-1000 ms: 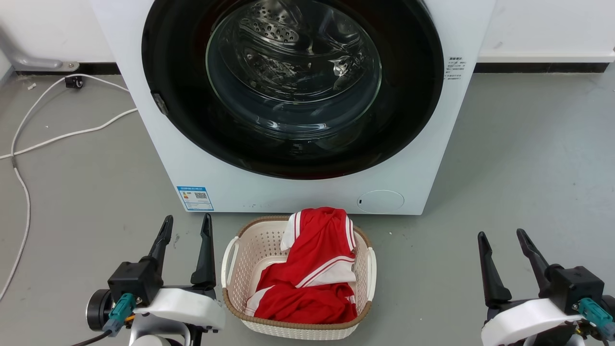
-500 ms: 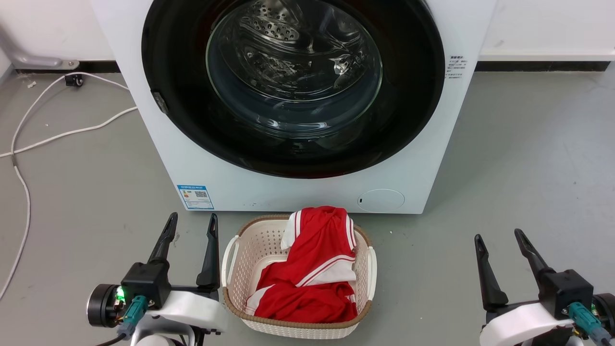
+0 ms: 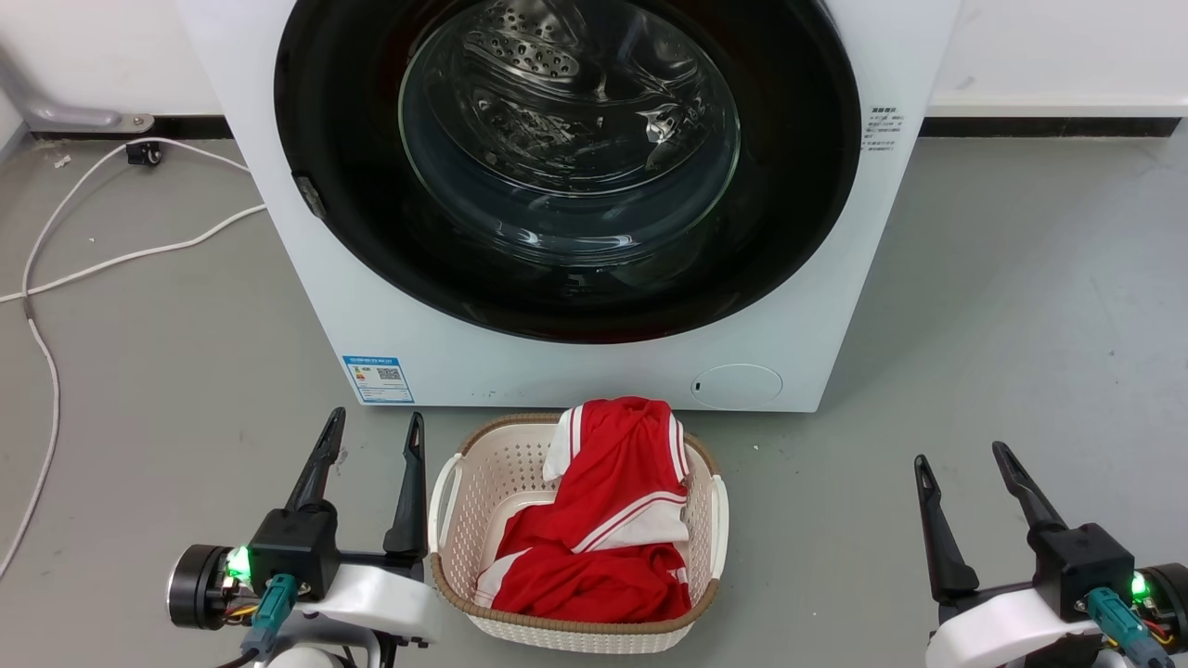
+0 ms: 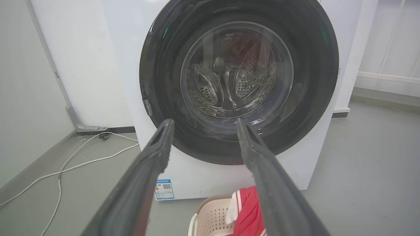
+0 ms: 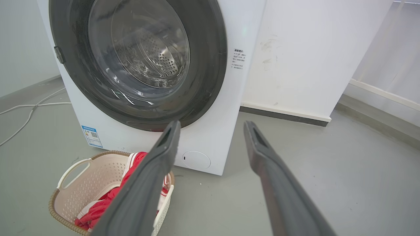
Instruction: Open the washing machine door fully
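The washing machine door (image 3: 798,186), a glossy black disc with a bulging glass centre, lies closed flat against the white machine front (image 3: 278,241); it also fills the upper part of the left wrist view (image 4: 315,65) and right wrist view (image 5: 210,59). A small latch tab (image 3: 309,197) sits on its left rim. My left gripper (image 3: 373,423) stands open low at the left, well short of the machine. My right gripper (image 3: 961,455) stands open low at the right, with nothing between its fingers.
A cream basket (image 3: 445,501) holding a red and white garment (image 3: 603,520) stands on the grey floor directly before the machine, between my arms. White cables (image 3: 139,255) trail across the floor at the left. A small round white flap (image 3: 737,385) is on the machine's lower right.
My left gripper has turned slightly at the wrist and shifted a little rightward; the right gripper has drifted slightly left. The door stays closed.
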You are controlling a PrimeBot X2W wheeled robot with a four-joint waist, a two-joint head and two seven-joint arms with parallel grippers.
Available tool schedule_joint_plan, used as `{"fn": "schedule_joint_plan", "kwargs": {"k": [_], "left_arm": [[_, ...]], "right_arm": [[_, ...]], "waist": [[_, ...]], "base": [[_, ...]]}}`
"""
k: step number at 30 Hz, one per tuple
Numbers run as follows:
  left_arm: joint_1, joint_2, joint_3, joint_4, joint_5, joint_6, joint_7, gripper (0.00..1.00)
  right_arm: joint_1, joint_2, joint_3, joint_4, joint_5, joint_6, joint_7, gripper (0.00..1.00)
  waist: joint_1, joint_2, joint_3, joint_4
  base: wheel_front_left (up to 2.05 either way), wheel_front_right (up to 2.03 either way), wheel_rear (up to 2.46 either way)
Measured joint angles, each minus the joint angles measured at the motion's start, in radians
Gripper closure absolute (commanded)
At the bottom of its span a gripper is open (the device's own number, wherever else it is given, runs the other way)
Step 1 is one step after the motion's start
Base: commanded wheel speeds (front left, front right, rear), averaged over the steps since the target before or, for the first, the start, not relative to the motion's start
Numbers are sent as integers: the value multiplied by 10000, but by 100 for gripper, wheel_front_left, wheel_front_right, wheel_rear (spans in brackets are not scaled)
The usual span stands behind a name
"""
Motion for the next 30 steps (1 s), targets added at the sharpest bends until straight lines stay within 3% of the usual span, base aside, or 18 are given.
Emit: {"fn": "schedule_joint_plan", "kwargs": {"k": [5,6,7,8,17,24,27,30], "left_arm": [[0,-13,13,21,-19,0,0,0],[0,-13,17,25,-19,0,0,0],[0,-15,17,25,-19,0,0,0],[0,-19,17,25,-19,0,0,0],[0,-36,48,36,-21,0,0,0],[-3,-50,50,35,-21,-6,0,0],[-24,-58,52,31,-21,-13,0,0],[-32,-63,46,27,-19,-42,0,0]], "right_arm": [[0,0,-4,12,96,0,2,0],[0,2,-13,21,180,0,4,55],[0,2,-19,29,190,0,4,92],[0,2,-10,35,226,0,4,100],[-28,4,-15,102,531,0,-13,100],[-254,8,-265,140,1701,0,-123,100],[-384,13,-512,355,3120,0,-230,100],[-635,13,-763,825,5868,-2,-451,100]], "waist": [[1,0,21,1],[0,0,26,2],[0,0,30,3],[0,0,32,3],[0,0,72,-23],[0,0,112,-25],[0,0,126,-14],[0,0,155,0]], "base": [[0,0,0],[0,0,0],[0,0,0],[0,0,0],[0,0,0],[0,0,0],[0,0,0],[0,0,0]]}}
